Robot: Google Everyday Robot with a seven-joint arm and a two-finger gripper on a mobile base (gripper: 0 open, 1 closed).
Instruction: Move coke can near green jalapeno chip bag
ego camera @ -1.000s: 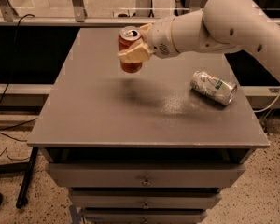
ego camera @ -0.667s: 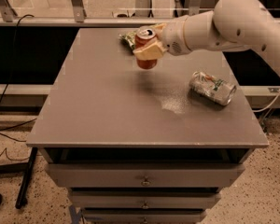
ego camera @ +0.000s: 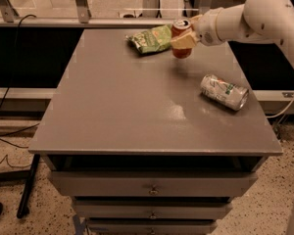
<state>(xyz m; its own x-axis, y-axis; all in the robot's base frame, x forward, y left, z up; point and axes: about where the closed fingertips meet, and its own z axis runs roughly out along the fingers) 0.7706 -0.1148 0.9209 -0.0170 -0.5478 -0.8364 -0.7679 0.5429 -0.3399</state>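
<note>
Grey counter [ego camera: 112,111] over stacked drawers [ego camera: 152,185] fills the view; what the drawers hold is hidden. One white robot arm [ego camera: 255,13] reaches in from the far right. One green jalapeno chip bag [ego camera: 151,39], crumpled, lies near the far edge. Two cans show. One silver-and-green can [ego camera: 224,92] lies on its side at the right. One coke can [ego camera: 180,52], red with a silver top, is upright just right of the bag. The gripper [ego camera: 184,39] has its jaws clamped around it.
</note>
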